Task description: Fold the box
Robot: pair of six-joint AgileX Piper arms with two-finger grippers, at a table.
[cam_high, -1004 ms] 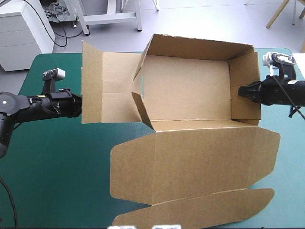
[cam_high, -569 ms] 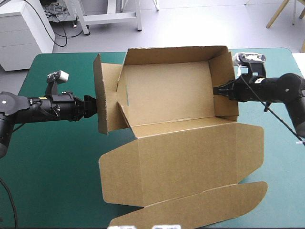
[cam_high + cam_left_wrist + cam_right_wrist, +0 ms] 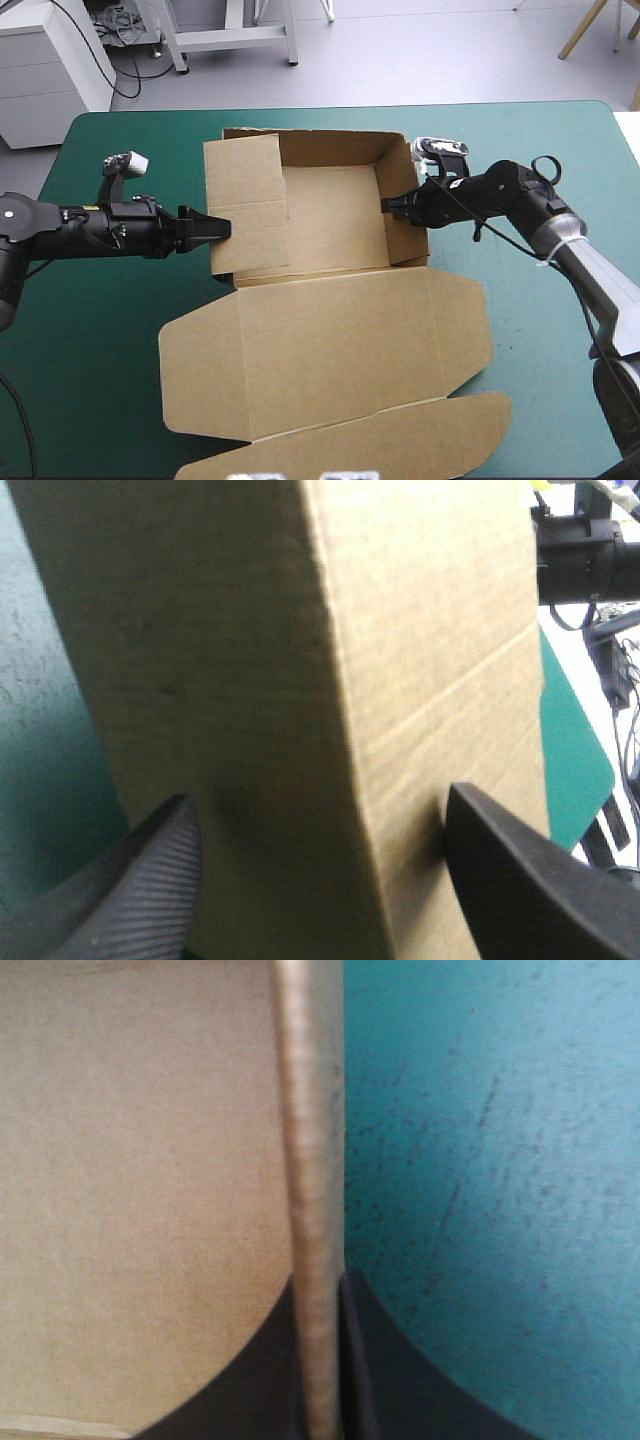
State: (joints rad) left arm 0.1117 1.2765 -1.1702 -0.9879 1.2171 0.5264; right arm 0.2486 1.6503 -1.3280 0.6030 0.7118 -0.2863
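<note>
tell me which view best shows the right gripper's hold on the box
Right wrist view: the right gripper is up close, shut on a wall of the box. High view shows it small at that wall; left wrist view only its arm beyond the box.

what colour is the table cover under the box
Teal-green; the table cover shows best in the high view.

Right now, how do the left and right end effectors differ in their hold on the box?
The left end effector is open; the right end effector is shut. The left straddles the box's left flap; the right pinches its right wall. Both face the box.
</note>
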